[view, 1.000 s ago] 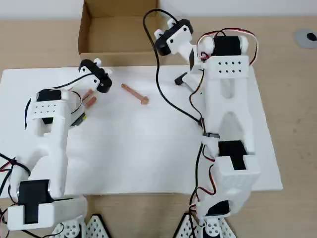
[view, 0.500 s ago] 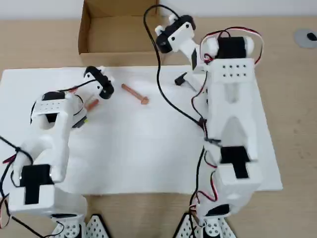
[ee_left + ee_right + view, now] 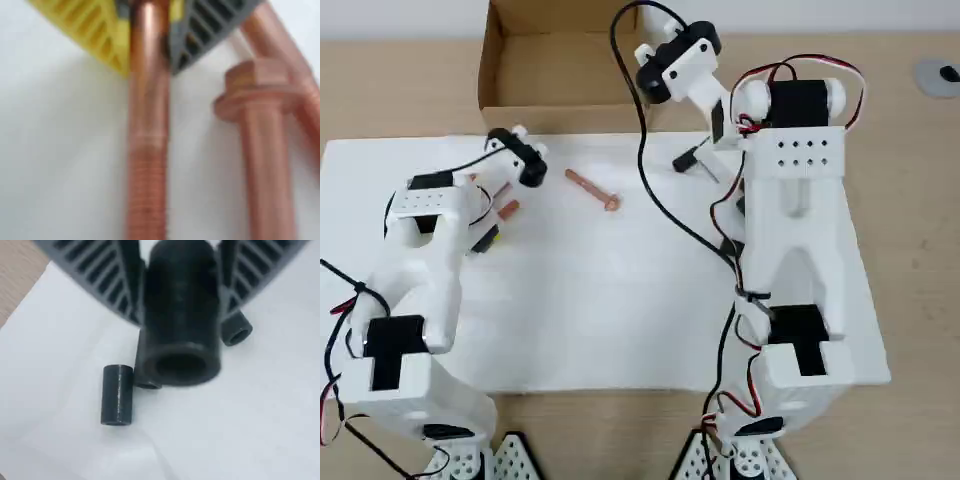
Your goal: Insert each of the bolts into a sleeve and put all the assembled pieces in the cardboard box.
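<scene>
My left gripper [image 3: 148,67] is shut on the shank of a copper bolt [image 3: 148,125], its yellow and grey fingers pinching it just over the white sheet. A second bolt [image 3: 265,150] lies right beside it, with a third bolt [image 3: 287,50] behind. In the high view this gripper [image 3: 492,225] sits at the sheet's left, and a loose bolt [image 3: 593,188] lies near the middle back. My right gripper [image 3: 181,315] is shut on a black sleeve [image 3: 182,350] held above the sheet, with loose sleeves [image 3: 118,395] beneath it. The cardboard box [image 3: 495,60] stands behind.
The white sheet [image 3: 620,290] covers most of the wooden table. Another loose sleeve [image 3: 236,330] lies past the held one. The right arm's black cable [image 3: 645,170] hangs over the sheet between the arms. The box opens upward at the back left.
The right arm's body has shifted a little to the right, its gripper still holding the sleeve. The left arm's body has shifted slightly while its gripper stays at the bolts.
</scene>
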`<action>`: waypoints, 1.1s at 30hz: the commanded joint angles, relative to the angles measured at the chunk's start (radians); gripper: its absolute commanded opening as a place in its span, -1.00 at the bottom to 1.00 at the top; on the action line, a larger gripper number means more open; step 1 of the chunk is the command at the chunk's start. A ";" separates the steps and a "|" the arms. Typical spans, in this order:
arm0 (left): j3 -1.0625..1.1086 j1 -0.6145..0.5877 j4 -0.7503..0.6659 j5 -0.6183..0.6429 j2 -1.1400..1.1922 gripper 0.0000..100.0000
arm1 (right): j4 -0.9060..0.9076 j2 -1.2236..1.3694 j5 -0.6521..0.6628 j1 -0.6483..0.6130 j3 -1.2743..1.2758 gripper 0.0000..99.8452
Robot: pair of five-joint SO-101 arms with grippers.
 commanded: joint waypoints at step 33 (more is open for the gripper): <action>0.009 0.063 0.790 -0.944 -0.464 -0.98 | 0.018 -0.065 -0.012 0.114 0.021 -0.98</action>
